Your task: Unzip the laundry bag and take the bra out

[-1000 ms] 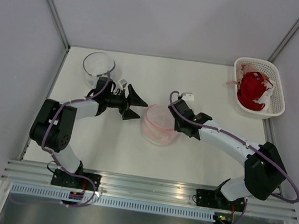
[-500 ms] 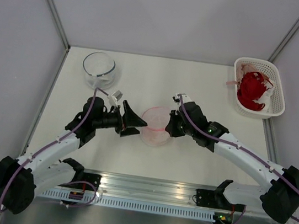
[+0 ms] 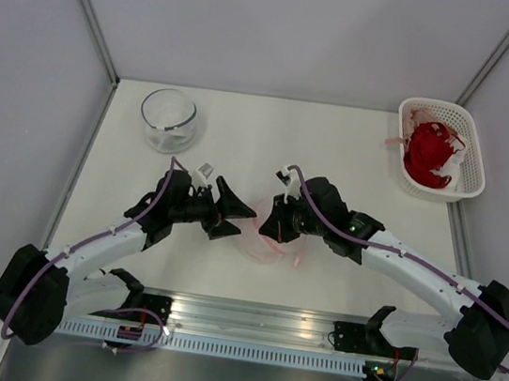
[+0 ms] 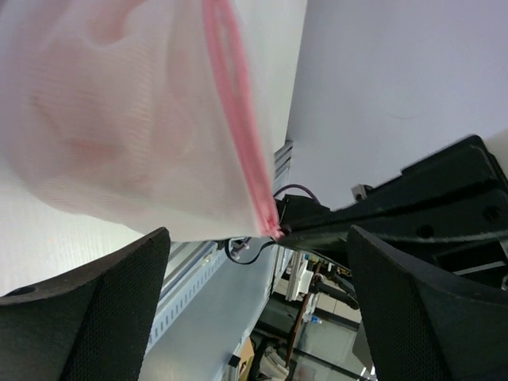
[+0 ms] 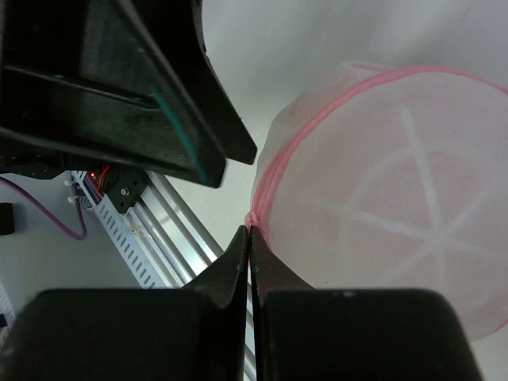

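1. Right gripper [image 5: 251, 232]: fingers pressed together, pinching the pink rim of the laundry bag [image 5: 381, 198].
2. Left gripper [image 3: 235, 214]: fingers spread wide, just left of the bag at frame centre.
3. Bra [image 4: 83, 147]: pink blur inside the mesh.

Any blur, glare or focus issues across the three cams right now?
Left wrist: the laundry bag sits very near the lens, so its mesh is soft and the pink rim smeared. Right wrist: the right gripper is dark and soft-edged up close, while the bag's mesh is sharper. Top external: even light, faint shadows on the table, no glare.
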Available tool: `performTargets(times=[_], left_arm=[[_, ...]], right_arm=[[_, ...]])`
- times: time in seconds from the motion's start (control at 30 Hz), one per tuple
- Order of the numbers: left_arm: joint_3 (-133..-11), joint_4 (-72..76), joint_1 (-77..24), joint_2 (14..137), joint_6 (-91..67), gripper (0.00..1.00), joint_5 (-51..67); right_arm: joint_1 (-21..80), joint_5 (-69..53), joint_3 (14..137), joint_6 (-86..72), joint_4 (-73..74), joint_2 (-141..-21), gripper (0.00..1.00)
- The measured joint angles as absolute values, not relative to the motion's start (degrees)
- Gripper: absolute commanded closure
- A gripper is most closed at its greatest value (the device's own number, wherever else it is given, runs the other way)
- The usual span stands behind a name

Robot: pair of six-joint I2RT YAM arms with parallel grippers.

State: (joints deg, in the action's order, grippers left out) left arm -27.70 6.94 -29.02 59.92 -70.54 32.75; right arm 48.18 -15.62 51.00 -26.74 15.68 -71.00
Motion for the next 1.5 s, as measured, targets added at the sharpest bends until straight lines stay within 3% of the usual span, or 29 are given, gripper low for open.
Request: performTargets(times=[0.07, 0.13, 0.47, 0.77, 0.87, 1.0, 1.2, 1.3, 1.37, 1.4, 1.43, 1.47, 1.5], left_arm=[[-27.70, 7.94, -29.02, 62.67, -71.07, 0.19, 32.58], [-27.73, 9.58, -29.02, 65.52, -71.59, 0.23, 32.62], [-31.33, 11.84, -29.02, 71.53, -72.58, 0.14, 32.58], [-34.39, 14.28, -29.02, 75.55, -72.64, 0.29, 33.01], [-34.28, 15.20, -29.06, 76.36, -72.82, 0.40, 33.28], [-33.89, 18.04, -29.52, 76.55, -73.58, 0.67, 33.74], [-33.76, 21.67, -30.11, 78.89, -74.52, 0.92, 35.29], [-33.69, 23.09, -30.28, 80.18, -74.89, 0.95, 36.16], [-33.67, 23.73, -30.46, 80.77, -75.05, 0.86, 36.45], [-33.67, 24.03, -30.52, 81.03, -75.07, 0.59, 36.58], [-33.67, 24.03, -30.59, 81.14, -75.02, 0.45, 36.62], [-33.67, 23.97, -30.61, 81.17, -74.87, 0.14, 36.67], [-33.67, 23.77, -30.63, 81.17, -74.54, 0.01, 36.64]], right_arm=[[48.47, -15.75, 51.00, -26.74, 15.33, -71.07, 0.99], [48.64, -15.81, 51.00, -26.74, 15.16, -71.20, 1.00], [49.17, -15.73, 51.00, -26.13, 15.16, -72.10, 1.00], [49.30, -15.33, 51.00, -25.63, 15.27, -72.66, 1.00], [49.30, -14.85, 51.00, -25.63, 15.27, -72.82, 0.99], [49.30, -14.39, 51.00, -25.65, 15.27, -73.12, 1.00], [49.30, -13.47, 51.00, -25.65, 15.44, -73.28, 0.99], [49.30, -13.10, 51.00, -25.65, 15.49, -73.28, 1.00], [49.30, -12.99, 51.00, -25.65, 15.57, -73.28, 1.00], [49.30, -12.97, 51.00, -25.63, 15.68, -73.28, 0.99], [49.30, -12.93, 51.00, -25.65, 15.84, -73.28, 1.00], [49.30, -12.78, 51.00, -25.65, 15.99, -73.28, 1.00], [49.30, -12.69, 51.00, -25.63, 16.08, -73.25, 0.99]])
